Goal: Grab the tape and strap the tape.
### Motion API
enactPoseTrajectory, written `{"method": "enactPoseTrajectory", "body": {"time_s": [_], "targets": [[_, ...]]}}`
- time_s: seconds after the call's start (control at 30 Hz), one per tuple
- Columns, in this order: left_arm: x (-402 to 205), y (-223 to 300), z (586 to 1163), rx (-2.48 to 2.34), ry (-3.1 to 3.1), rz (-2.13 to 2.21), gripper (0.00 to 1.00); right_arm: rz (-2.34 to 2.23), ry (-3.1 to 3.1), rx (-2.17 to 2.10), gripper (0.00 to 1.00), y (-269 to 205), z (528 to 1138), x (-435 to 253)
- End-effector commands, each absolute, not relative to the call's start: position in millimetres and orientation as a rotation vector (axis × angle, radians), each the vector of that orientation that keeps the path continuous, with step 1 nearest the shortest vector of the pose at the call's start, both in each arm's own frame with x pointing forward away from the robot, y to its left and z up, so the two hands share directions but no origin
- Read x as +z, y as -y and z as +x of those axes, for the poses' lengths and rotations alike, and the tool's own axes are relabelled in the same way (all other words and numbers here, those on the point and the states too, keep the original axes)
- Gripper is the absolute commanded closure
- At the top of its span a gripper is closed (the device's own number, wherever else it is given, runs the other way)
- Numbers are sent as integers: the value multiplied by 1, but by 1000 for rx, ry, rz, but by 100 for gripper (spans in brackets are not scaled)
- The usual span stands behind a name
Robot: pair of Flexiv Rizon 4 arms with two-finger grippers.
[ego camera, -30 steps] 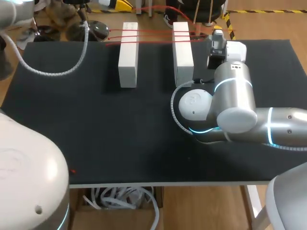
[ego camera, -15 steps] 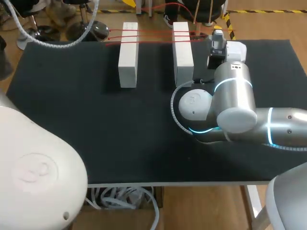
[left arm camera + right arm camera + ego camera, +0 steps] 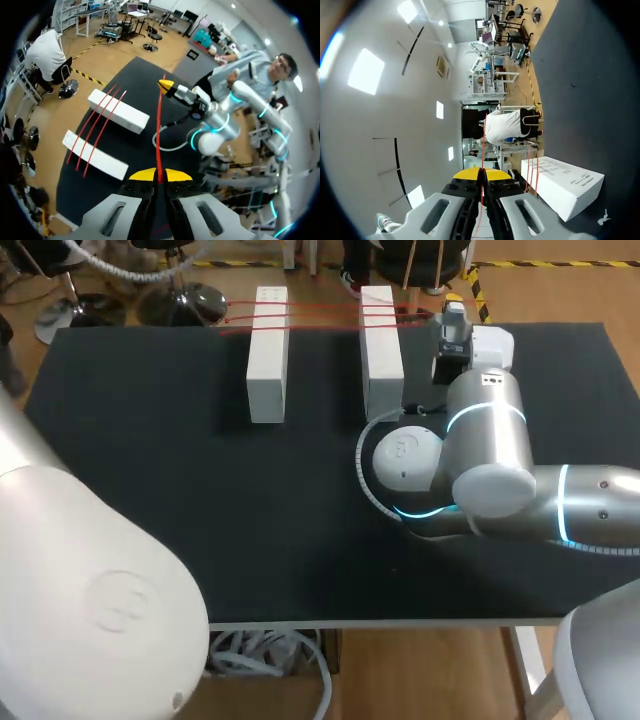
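The left gripper (image 3: 160, 174) is pressed together on the red tape (image 3: 159, 125). The right gripper (image 3: 481, 174) pinches its other end. The tape runs straight between them over the table (image 3: 200, 490). The right gripper is at the far edge, beside the right block (image 3: 381, 350).

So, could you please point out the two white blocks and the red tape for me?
left white block (image 3: 267, 350): head view, middle of its top face.
right white block (image 3: 381, 352): head view, middle of its top face.
red tape (image 3: 159, 135): left wrist view, midway along the stretched strand.
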State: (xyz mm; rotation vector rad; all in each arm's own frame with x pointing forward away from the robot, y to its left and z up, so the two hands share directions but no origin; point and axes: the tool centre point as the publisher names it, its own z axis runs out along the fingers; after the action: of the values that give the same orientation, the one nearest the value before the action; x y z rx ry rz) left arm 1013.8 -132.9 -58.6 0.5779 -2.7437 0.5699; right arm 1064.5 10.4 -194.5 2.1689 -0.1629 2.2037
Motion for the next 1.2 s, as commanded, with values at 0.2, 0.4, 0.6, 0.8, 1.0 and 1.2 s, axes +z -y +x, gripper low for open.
{"method": "enactPoseTrajectory", "body": {"time_s": [0.2, 0.4, 0.6, 0.8, 1.0, 1.2], "targets": [[-56, 136, 1007, 502, 3078, 569, 100, 2173, 163, 2198, 100, -11, 1065, -193], [-58, 144, 1013, 576, 3086, 485, 100, 2173, 163, 2198, 100, -11, 1065, -193], [-57, 151, 1017, 619, 3090, 380, 100, 2173, 163, 2198, 100, -11, 1065, -193], [-59, 158, 1020, 644, 3072, 310, 100, 2173, 163, 2198, 100, -11, 1065, -193], [-64, 163, 1024, 672, 3035, 270, 100, 2173, 163, 2198, 100, -11, 1065, -193], [-66, 167, 1025, 715, 2973, 254, 100, 2173, 163, 2198, 100, -11, 1065, -193]]}}
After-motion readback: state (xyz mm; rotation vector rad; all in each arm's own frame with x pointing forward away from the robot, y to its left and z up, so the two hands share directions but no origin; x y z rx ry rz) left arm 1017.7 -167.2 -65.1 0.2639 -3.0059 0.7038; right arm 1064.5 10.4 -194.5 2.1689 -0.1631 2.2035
